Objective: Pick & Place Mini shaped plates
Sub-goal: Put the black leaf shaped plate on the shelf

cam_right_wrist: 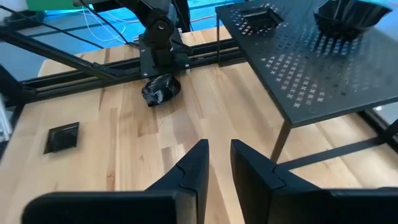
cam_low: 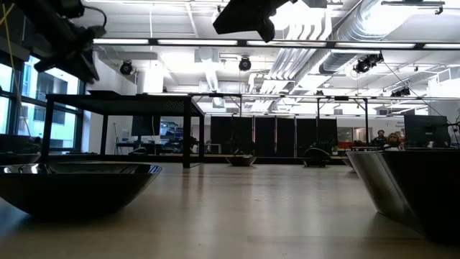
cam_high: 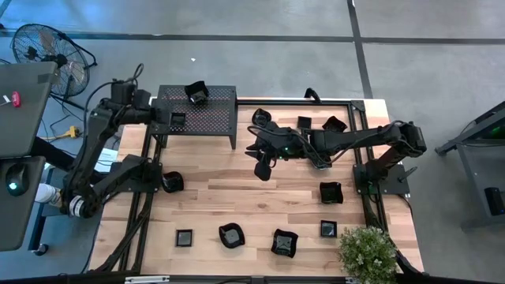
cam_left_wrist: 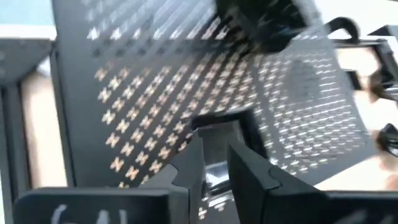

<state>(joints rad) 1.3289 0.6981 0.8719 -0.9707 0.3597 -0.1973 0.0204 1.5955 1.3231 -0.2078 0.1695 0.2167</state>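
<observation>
The mini shaped plates (cam_high: 230, 234) lie scattered across the tabletop (cam_high: 237, 201), two already on the rack (cam_high: 197, 106) at upper left, where the left claw (cam_high: 175, 120) is part open around a square plate (cam_left_wrist: 214, 146), apparently picking it up and about to close, while the right claw (cam_high: 263, 169) hovers mid-frame, slightly spread and empty.

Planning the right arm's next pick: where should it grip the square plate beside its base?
Probably pinch one straight raised rim of the square plate, one finger inside, one outside, descending from above: it lies flat and shallow, leaving no side to grasp.
</observation>
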